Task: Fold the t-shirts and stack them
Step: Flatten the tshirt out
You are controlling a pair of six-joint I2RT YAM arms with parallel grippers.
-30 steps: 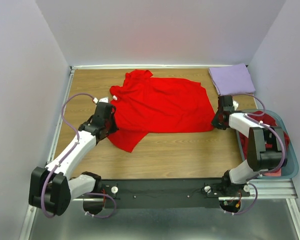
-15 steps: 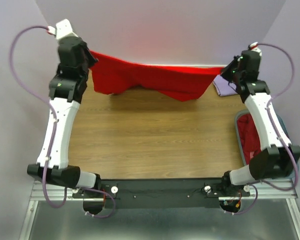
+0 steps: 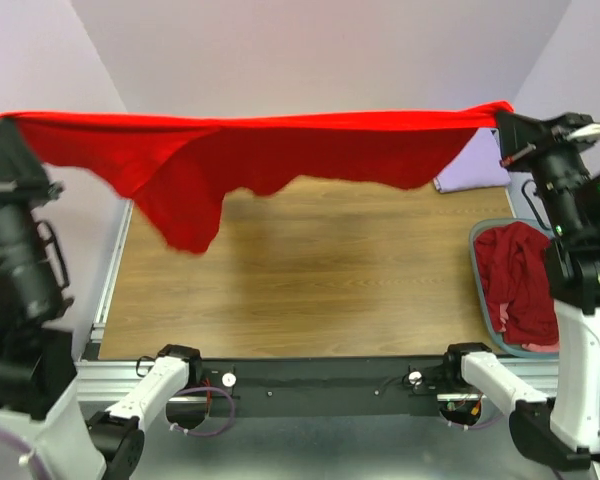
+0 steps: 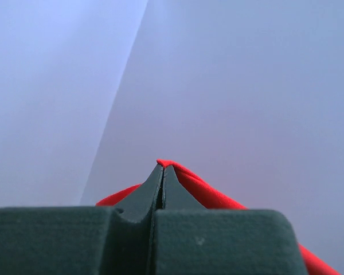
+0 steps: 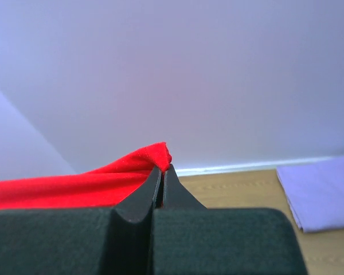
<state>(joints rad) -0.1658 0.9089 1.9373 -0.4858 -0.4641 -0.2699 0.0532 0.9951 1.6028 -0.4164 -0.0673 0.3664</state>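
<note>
A bright red t-shirt (image 3: 280, 150) hangs stretched in the air across the whole table, high up near the camera. My left gripper (image 3: 2, 122) is shut on its left corner (image 4: 186, 180) and my right gripper (image 3: 502, 110) is shut on its right corner (image 5: 143, 160). A loose flap of the shirt droops at the left (image 3: 185, 215). A folded lavender t-shirt (image 3: 475, 165) lies at the table's back right, also in the right wrist view (image 5: 324, 192). Dark maroon t-shirts (image 3: 515, 280) sit crumpled in the teal basket (image 3: 483, 295).
The wooden table (image 3: 310, 280) lies below the raised shirt. The teal basket stands at the right edge. Purple-grey walls (image 3: 310, 50) close in at the back and both sides. A black rail (image 3: 310, 375) runs along the near edge between the arm bases.
Both arms have lifted the red t-shirt off the table, swung up and outward, and pulled it taut between them, far higher than half a second ago.
</note>
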